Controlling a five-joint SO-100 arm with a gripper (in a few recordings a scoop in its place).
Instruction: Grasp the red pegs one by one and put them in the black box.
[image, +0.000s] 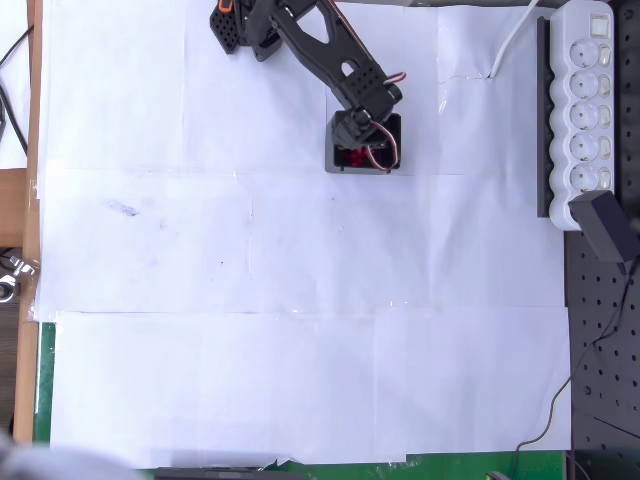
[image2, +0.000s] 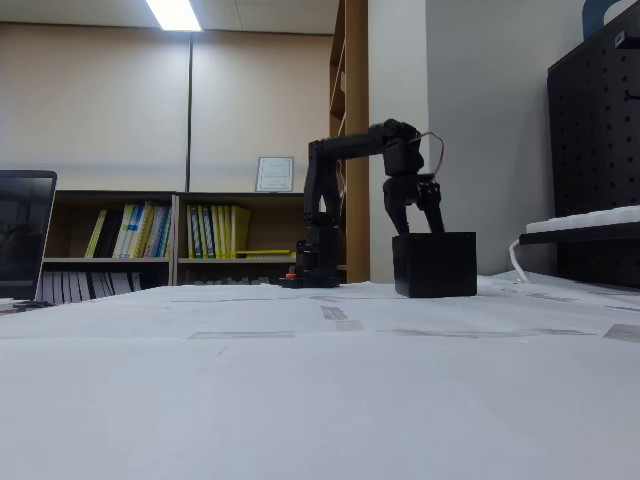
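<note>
Paper (image: 300, 300): white sheets are laid over the table, so that small dark-red items would stand out; no loose pegs can be made out on it in the overhead view.
Arm (image: 320, 50): it is extended from its base at the top of the overhead view, so that the wrist is carried over the box.
Gripper (image: 365, 140): it is held pointing down into the box mouth, judged to be for a drop from low height; in the fixed view the fingers (image2: 436, 218) are seen spread apart just above the rim, and nothing is seen between them.
Pegs (image: 352, 157): a red patch is visible inside the box, beneath the gripper; the count cannot be told.
Box (image2: 434, 264): it is stood upright and open-topped beside the arm's base, within easy reach.
Power strip (image: 585, 110): it is kept at the right edge, well apart from the box.
</note>
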